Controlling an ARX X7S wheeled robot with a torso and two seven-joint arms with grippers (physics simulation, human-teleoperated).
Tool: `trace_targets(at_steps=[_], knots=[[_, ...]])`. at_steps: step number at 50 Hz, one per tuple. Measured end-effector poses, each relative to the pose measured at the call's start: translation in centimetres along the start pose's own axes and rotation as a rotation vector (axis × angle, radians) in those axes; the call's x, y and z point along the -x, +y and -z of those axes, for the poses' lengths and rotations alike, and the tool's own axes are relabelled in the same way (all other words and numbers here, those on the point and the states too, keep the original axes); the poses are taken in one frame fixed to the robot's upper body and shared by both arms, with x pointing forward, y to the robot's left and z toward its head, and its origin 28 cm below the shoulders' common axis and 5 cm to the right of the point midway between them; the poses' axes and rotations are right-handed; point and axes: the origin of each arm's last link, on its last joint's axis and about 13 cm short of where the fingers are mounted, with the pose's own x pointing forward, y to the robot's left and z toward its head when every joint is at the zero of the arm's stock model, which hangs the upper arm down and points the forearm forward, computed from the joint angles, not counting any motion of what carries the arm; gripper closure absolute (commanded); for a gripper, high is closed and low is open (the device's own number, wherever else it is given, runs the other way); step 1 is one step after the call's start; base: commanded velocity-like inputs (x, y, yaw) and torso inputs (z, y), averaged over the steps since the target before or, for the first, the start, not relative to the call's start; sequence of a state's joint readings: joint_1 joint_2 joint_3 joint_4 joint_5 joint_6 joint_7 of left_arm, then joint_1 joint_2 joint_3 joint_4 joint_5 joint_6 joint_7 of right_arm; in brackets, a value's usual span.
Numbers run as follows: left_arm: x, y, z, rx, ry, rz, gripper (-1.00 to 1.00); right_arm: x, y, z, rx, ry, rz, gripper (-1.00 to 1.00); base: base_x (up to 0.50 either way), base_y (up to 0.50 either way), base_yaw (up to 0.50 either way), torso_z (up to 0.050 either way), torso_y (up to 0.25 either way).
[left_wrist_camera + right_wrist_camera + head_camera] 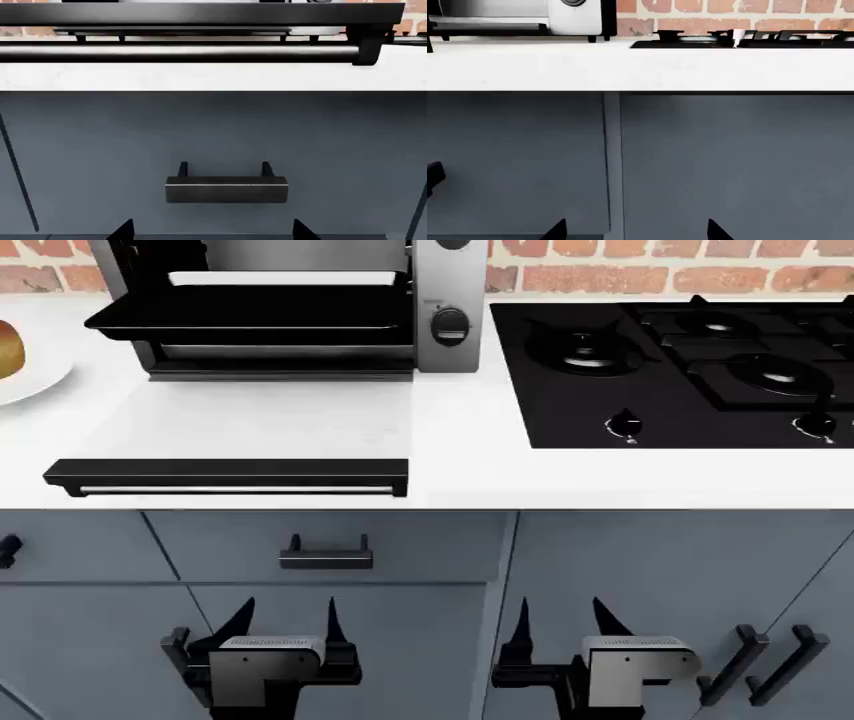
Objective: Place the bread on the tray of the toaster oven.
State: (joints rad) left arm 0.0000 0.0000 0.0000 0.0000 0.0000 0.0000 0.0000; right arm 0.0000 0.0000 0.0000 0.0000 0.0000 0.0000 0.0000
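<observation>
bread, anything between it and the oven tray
Nothing visible does. The bread sits on a white plate at the far left; bare counter lies between it and the pulled-out tray.

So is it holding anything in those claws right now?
No. Both the left gripper and right gripper are open and empty, low by the cabinets; the bread sits on its plate.

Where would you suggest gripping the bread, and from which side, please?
Grip the bread across its rounded sides, coming down from above with the left gripper: it lies on the plate, whose rim hinders a low sideways approach. Only its edge shows.
</observation>
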Motion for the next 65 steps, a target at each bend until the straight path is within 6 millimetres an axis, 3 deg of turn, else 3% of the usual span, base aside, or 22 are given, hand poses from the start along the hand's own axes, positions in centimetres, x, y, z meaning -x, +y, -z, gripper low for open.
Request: trace_targets(at_steps=[15,65], knots=[[-0.04,0.0,0.0,0.004,-0.014,0.012,-1.0,0.0,0.03,0.0,-0.002,-0.002,0.002,-1.0,0.0,0.0,0.0,0.0,0.0],[-0.03,0.0,0.02,0.013,-0.016,0.006,-1.0,-0.01,0.04,-0.01,0.012,-0.013,-0.009,-1.0,0.0,0.5,0.0,0.0,0.0]])
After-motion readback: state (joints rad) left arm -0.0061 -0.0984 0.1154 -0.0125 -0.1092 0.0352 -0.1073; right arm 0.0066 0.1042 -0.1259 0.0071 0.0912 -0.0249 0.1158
